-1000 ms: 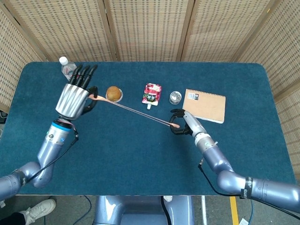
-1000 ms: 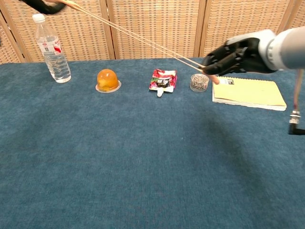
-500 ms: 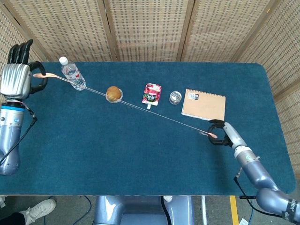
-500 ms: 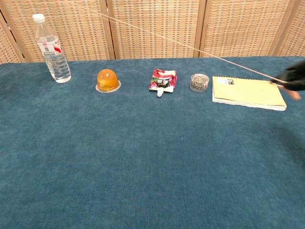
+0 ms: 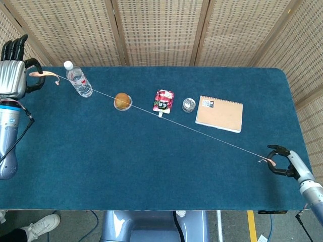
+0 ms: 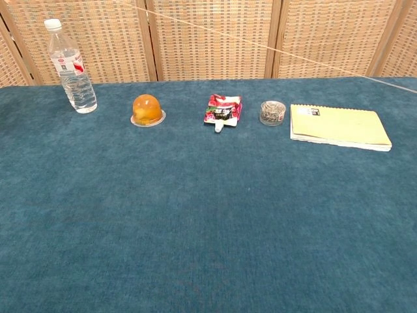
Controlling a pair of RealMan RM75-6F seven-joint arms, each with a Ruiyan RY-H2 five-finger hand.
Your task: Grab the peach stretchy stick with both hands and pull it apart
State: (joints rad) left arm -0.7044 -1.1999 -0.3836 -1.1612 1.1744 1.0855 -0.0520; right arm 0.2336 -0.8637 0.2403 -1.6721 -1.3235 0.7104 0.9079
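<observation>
The peach stretchy stick (image 5: 166, 120) is drawn into a thin taut thread running diagonally above the table from far left to near right. My left hand (image 5: 14, 70) pinches its thicker peach end at the table's far left corner. My right hand (image 5: 282, 164) pinches the other end near the table's front right edge. In the chest view only the thread (image 6: 273, 49) shows, crossing high against the screen; neither hand appears there.
Along the back of the blue table (image 5: 151, 166) stand a water bottle (image 5: 78, 79), an orange jelly cup (image 5: 122, 101), a red snack pouch (image 5: 163, 101), a small round tin (image 5: 189, 105) and a tan notebook (image 5: 219, 113). Wicker screens stand behind.
Both hands have moved further apart: the left to the table's far left corner, the right out toward the front right edge. The stick has stretched much longer and thinner.
</observation>
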